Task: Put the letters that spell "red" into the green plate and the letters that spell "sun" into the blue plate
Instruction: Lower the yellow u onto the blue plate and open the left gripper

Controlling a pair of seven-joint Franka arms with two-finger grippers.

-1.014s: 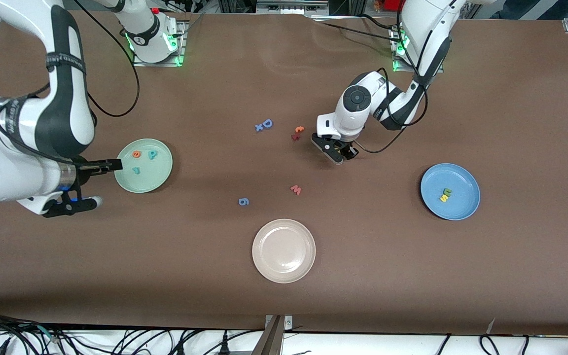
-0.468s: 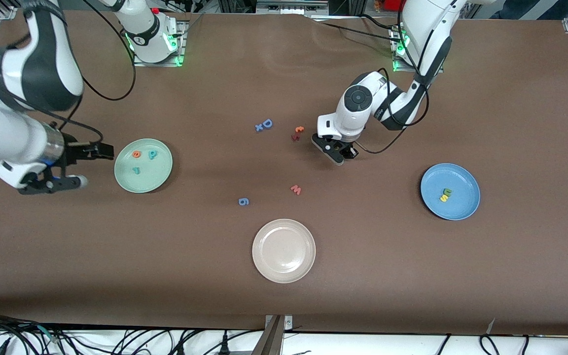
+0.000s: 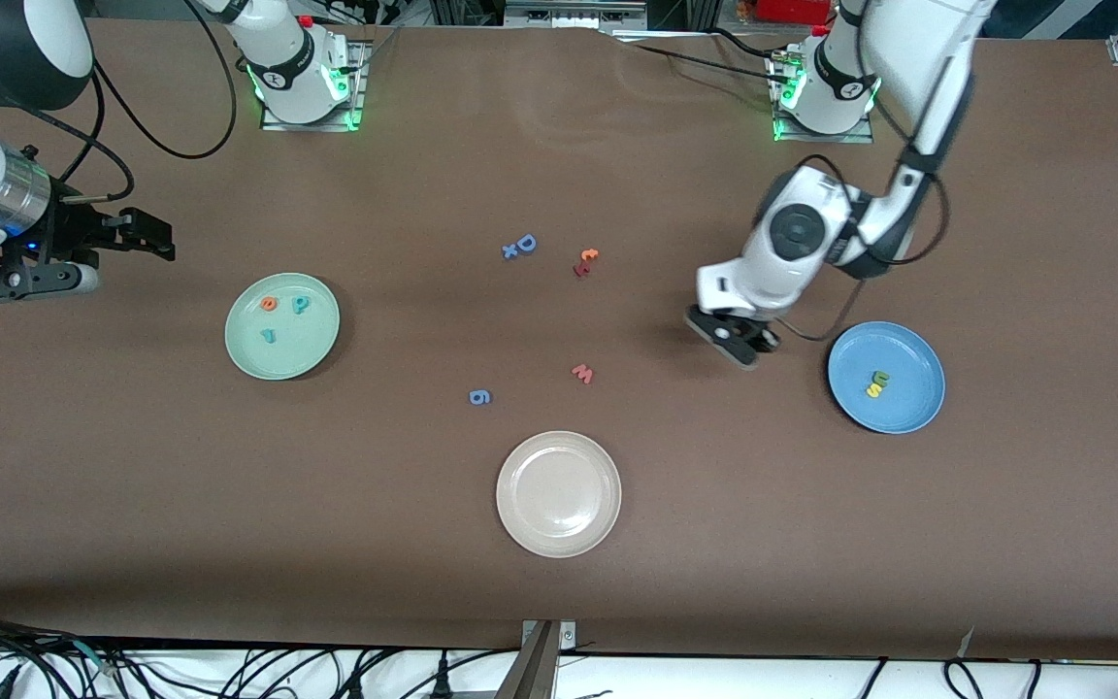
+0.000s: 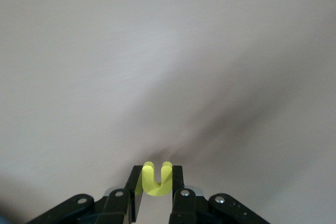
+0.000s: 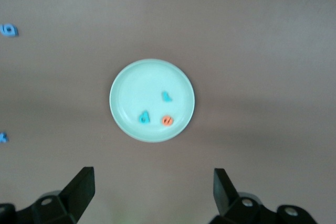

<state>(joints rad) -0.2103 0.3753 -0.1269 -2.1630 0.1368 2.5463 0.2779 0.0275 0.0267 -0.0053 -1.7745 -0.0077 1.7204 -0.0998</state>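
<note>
The green plate (image 3: 302, 351) holds the orange e (image 3: 269, 303), the teal d (image 3: 300, 305) and the teal r (image 3: 268, 336). The right wrist view shows the same plate (image 5: 131, 85) with its letters. The blue plate (image 3: 908, 408) holds the green u (image 3: 879, 378) and the yellow s (image 3: 873, 390). My left gripper (image 3: 745, 348) hangs over bare table beside the blue plate, shut on the yellow n (image 4: 156, 184), which sits pinched between the fingers. My right gripper (image 3: 153, 236) is open and empty, off the green plate toward the right arm's end of the table.
A beige-white plate (image 3: 559, 524) lies nearest the front camera. Loose letters lie mid-table: a red w (image 3: 582, 373), a blue g (image 3: 479, 396), a blue D (image 3: 526, 243) with a small x (image 3: 510, 251), and an orange and a dark red letter (image 3: 585, 262).
The left arm has carried the yellow n from beside the orange and red letters toward the blue plate. The right gripper has drawn back from the green plate's edge, open.
</note>
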